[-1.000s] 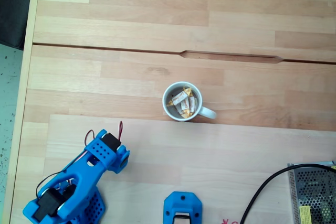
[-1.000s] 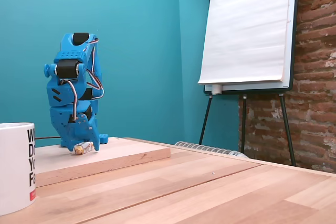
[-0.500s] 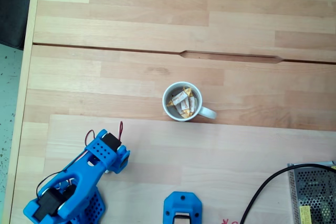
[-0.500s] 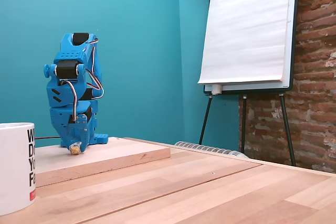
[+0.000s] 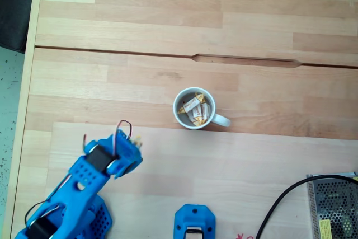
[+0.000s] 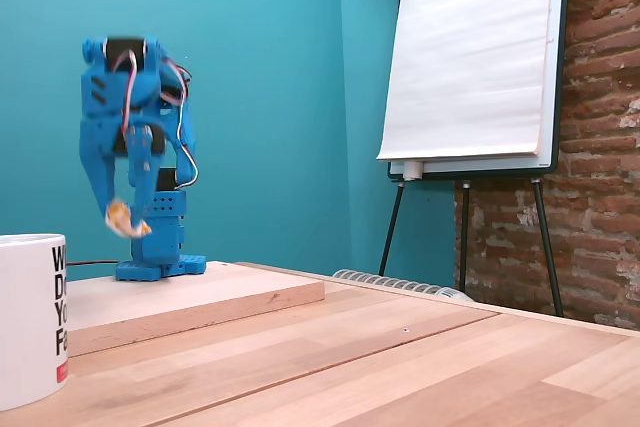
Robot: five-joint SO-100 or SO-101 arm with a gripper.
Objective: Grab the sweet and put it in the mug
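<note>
The gripper [image 6: 118,215] is clamped on a sweet [image 6: 124,217], held up above the raised board [image 6: 200,302], presumably so it can pass over the mug's rim. In the top-down fixed view the sweet's yellow end [image 5: 137,140] peeks past the arm [image 5: 84,186]. The mug [image 5: 195,108] sits well apart on the table [image 5: 168,20], already holding several alike, its mouth open upward for the drop.

My gripper [image 6: 118,215] hangs in the air at the far left, clamped on the sweet [image 6: 120,215], above the raised wooden board [image 6: 200,297]. The mug [image 6: 32,317] stands near, at the left edge. A flipchart [image 6: 475,57] stands far right.
</note>
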